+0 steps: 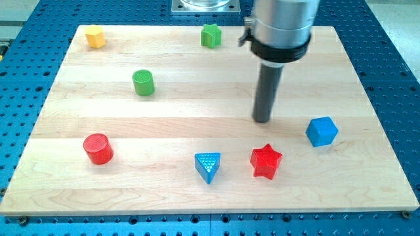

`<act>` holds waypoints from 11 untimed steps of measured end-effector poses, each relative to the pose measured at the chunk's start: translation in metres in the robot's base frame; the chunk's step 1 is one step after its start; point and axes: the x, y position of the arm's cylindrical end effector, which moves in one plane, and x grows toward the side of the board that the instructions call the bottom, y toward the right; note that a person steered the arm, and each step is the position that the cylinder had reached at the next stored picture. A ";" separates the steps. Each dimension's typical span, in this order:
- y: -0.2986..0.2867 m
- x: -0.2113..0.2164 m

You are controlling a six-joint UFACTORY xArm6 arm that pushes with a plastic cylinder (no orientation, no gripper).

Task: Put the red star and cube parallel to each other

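Note:
The red star [266, 161] lies near the view's bottom, right of centre. The blue cube [321, 131] sits up and to the right of it, a short gap apart. My tip [262, 120] rests on the board just above the red star and to the left of the blue cube, touching neither.
A blue triangle [208, 166] lies left of the star. A red cylinder [98, 148] is at the lower left, a green cylinder [143, 82] at the upper left, a yellow block [96, 36] at the top left corner and a green star-like block [210, 35] at the top centre. The wooden board [197, 118] ends in blue pegboard all round.

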 end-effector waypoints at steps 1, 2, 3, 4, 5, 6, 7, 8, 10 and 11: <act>0.034 0.042; 0.032 0.121; -0.005 0.140; -0.061 0.101; -0.078 0.039; -0.057 -0.001; -0.041 -0.049; 0.031 -0.063; 0.117 0.046; 0.103 0.058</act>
